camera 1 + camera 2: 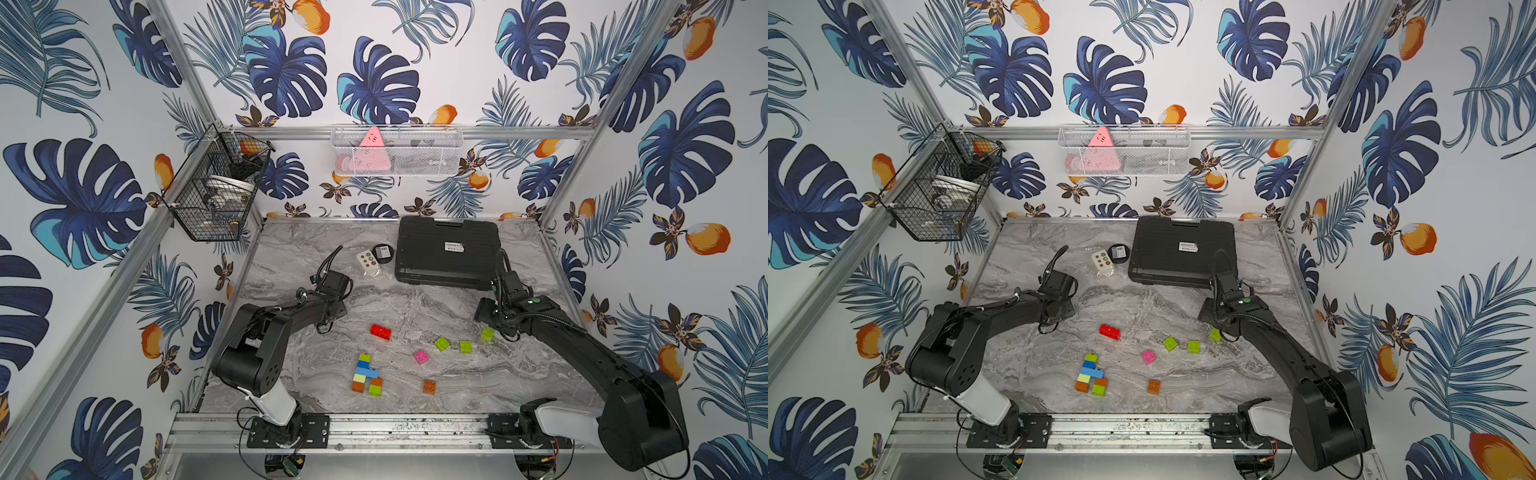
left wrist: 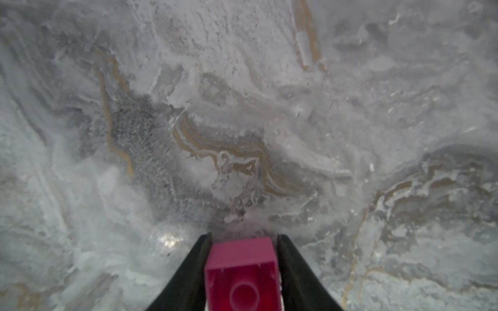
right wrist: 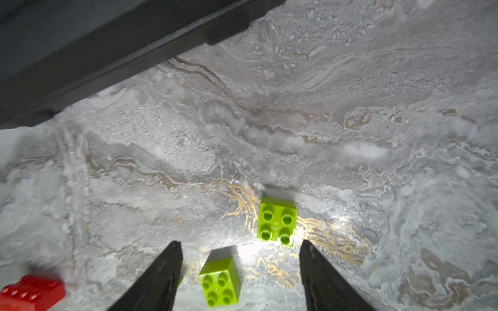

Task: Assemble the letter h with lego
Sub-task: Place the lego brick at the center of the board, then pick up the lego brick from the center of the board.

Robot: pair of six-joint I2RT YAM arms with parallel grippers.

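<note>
- Grey marbled tabletop [image 1: 415, 299], enclosed by walls papered with leaves and fruit.
- Left gripper [image 2: 244, 235], lower centre of the left wrist view: the jaws are drawn in against both sides of a magenta brick [image 2: 242, 269], whose hollow underside faces the camera.
- Lower centre in a top view: joined bricks [image 1: 366, 374] in lime, blue, light blue and orange, with a red brick [image 1: 380, 331] above them. To their right lie a loose pink brick [image 1: 421, 356], a row of lime bricks [image 1: 465, 346] and an orange brick [image 1: 429, 386].
- Right gripper [image 3: 240, 242]: the jaws are spread wide and grip nothing. A lime brick [image 3: 219, 282] lies between the fingers, touching neither, with a second lime brick [image 3: 277, 220] just beyond.
- Black case [image 1: 446, 251], upper centre: it has a white label, its writing too small to read.
</note>
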